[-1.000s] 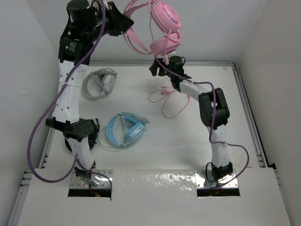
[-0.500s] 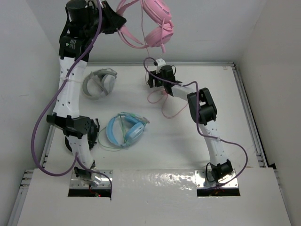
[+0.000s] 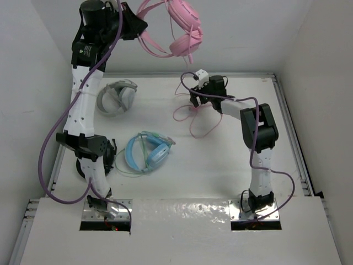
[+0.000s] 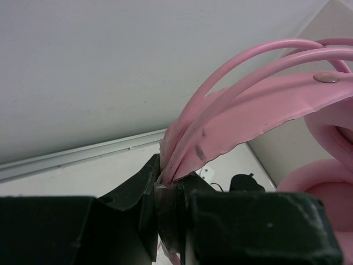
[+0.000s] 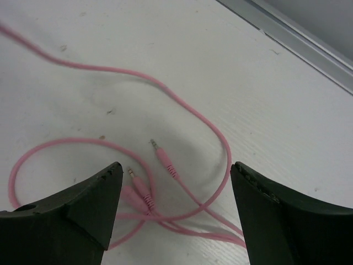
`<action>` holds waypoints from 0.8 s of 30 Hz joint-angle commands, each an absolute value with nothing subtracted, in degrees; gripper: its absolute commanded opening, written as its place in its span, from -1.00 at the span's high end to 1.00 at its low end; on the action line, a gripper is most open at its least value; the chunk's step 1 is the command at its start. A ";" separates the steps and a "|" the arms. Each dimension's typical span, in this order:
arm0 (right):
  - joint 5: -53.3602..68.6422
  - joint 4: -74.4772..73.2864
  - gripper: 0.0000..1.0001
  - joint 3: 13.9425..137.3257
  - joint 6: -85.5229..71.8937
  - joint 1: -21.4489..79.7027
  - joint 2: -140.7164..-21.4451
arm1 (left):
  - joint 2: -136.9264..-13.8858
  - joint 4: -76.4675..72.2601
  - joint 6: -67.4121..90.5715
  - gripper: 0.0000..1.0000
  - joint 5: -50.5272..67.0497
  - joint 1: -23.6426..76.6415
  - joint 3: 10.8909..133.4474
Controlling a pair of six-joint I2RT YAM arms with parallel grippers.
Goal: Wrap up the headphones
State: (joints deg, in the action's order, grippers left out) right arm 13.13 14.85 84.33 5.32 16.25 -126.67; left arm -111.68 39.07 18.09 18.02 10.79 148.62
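The pink headphones [image 3: 179,30] hang high in the air at the back. My left gripper [image 3: 138,26] is shut on their pink headband [image 4: 237,121]. The thin pink cable [image 3: 193,118] drops from the ear cups and lies looped on the table. My right gripper [image 3: 194,99] is open just above the cable's end. In the right wrist view two pink jack plugs [image 5: 164,160] and crossing cable loops [image 5: 220,143] lie between the open fingers [image 5: 99,193], untouched.
Grey headphones [image 3: 116,98] lie at the back left. Light-blue headphones [image 3: 148,152] with a thin cable lie left of centre. White walls close in the left, back and right sides; a metal rail [image 3: 287,121] runs along the right edge.
My right gripper has swung left and then back right, and has come down over the cable end on the table. My left gripper has shifted the headphones slightly left and holds them steady.
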 commanded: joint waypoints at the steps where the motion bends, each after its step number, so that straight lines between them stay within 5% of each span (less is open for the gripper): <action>1: 17.14 16.35 -0.57 81.57 12.56 17.58 -121.56 | -111.01 33.22 19.69 1.00 18.10 10.72 151.61; 9: 18.90 31.49 -0.72 81.82 5.38 22.41 -124.44 | -112.41 32.08 21.00 1.00 18.37 10.63 152.84; 18: 11.98 36.21 -0.69 100.53 -8.35 26.80 -139.39 | -112.76 31.90 20.83 1.00 18.11 10.55 153.02; 21: 7.04 36.39 -0.14 102.21 -11.76 27.60 -141.76 | -113.03 31.82 22.67 1.00 17.67 10.02 153.02; 23: 6.76 36.13 0.67 101.61 -14.41 27.60 -141.51 | -113.20 31.55 25.82 1.00 17.49 8.54 151.88; 24: 7.20 36.21 0.83 99.25 -15.11 27.86 -139.68 | -113.20 31.38 26.62 1.00 16.53 8.00 151.09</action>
